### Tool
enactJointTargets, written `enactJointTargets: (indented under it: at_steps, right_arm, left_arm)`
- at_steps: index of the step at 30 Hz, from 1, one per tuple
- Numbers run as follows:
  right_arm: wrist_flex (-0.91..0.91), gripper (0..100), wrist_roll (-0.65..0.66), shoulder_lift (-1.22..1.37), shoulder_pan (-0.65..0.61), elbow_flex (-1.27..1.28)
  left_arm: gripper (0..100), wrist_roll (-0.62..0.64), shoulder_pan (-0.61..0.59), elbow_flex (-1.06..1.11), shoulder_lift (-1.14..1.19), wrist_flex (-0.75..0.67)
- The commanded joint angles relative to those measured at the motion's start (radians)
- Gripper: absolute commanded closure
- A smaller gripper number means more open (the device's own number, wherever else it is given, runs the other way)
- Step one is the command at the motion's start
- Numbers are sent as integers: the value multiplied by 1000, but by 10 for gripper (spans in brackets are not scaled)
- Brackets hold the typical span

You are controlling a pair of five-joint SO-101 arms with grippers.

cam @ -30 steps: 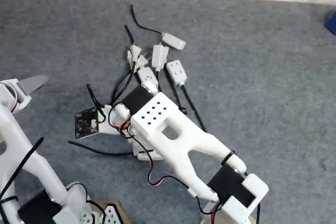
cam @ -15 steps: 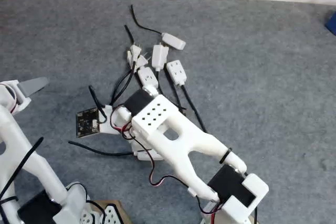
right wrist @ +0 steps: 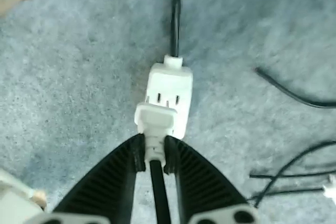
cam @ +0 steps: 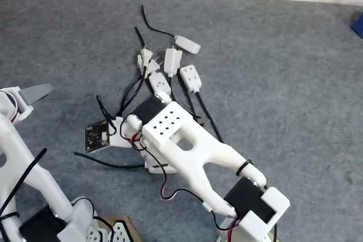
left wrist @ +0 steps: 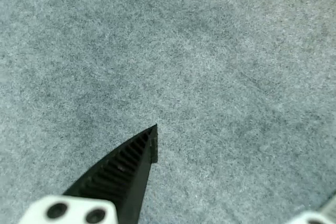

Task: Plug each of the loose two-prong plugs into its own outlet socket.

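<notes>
Two-prong plugs (cam: 172, 59) lie loose beside spare sockets (cam: 190, 77) on grey carpet (cam: 295, 83), at 12 o'clock from the right arm (cam: 193, 145). Left gripper (cam: 32, 91) rests at 9 o'clock, fingers apart, empty, clear of the work. Right gripper (right wrist: 152, 153) clamps the held plug (right wrist: 155, 118) at its neck, we judge for a straight push. It butts an outlet socket (right wrist: 170, 90), prongs in view, not yet seated.

grey carpet (cam: 295, 83) covers the table, a blue object (cam: 358, 25) at its edge.
</notes>
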Motion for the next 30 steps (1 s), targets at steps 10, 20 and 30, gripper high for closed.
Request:
enactJointTargets:
  at_steps: [10, 20, 30]
  right_arm:
    - [15, 991, 12, -16, 15, -47]
    - [-70, 991, 12, -16, 16, 50]
    - [-108, 991, 12, -10, 15, 77]
  left_arm:
    - [490, -11, -2, -15, -5, -9]
    - [490, -11, -4, -16, -5, -11]
    - [490, -11, -4, -16, -5, -8]
